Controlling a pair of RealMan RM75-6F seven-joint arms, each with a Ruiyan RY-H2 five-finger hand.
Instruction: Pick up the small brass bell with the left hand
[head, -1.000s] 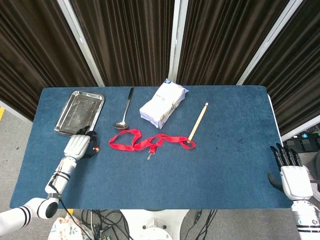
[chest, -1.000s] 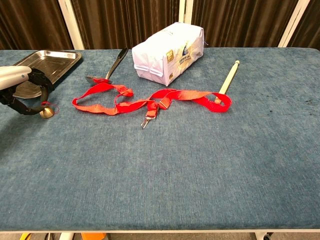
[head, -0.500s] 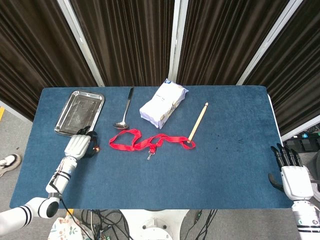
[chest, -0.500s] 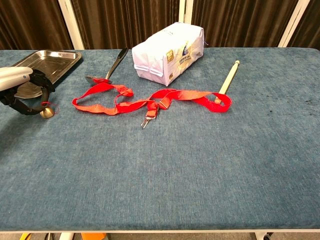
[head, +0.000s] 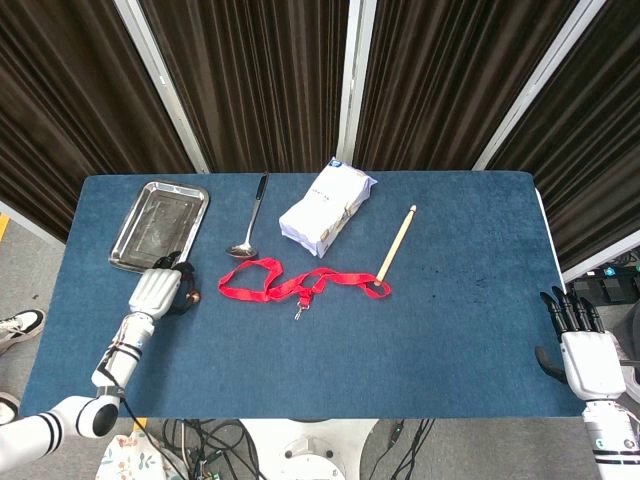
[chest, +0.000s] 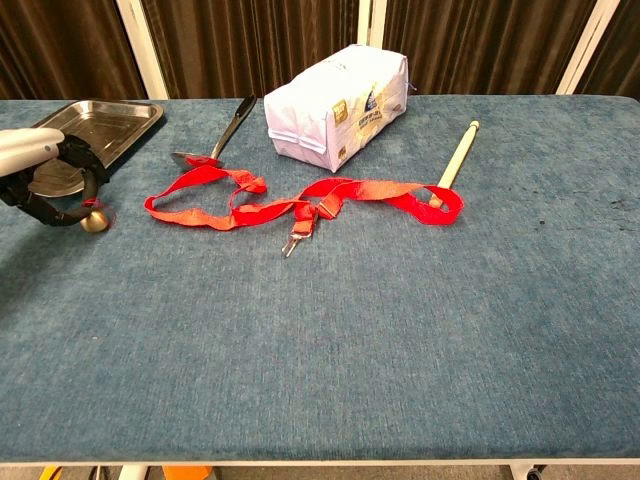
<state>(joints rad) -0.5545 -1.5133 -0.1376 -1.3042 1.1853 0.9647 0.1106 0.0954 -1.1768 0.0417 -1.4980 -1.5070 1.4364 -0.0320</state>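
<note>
A: OK, item 1, brass bell (chest: 94, 222): on the blue table (chest: 330, 340), far L side, just in front of the steel tray (chest: 105, 122). Chest view shows it against the fingertips of my left hand (chest: 50, 187).

B: Held or just touched?

A: Fingers (chest: 62, 213) curl down and around toward it, dark pads meet the bell's side. Bell looks to sit on the cloth, not lifted. Can't tell if it's a real grip or only contact. In head view the hand (head: 158, 291) hides most of the bell, only a shiny copper spot at its R edge.

B: Item 2, other hand?

A: Right hand (head: 580, 345), head view only, off the table's near R corner. Fingers straight, slightly apart, holding nothing.

B: Rest of the stock?

A: Red strap (chest: 300, 203), loose loops across mid-table, metal clip near its centre. Spoon (chest: 220, 141) behind the strap's L end, bowl touching or just beside the strap, can't tell. White packet (chest: 335, 100) at the back, centre. Wooden stick (chest: 455, 158) R of packet, lower end lying in the strap's R loop. Tray at back L, nothing I can make out in it.
</note>
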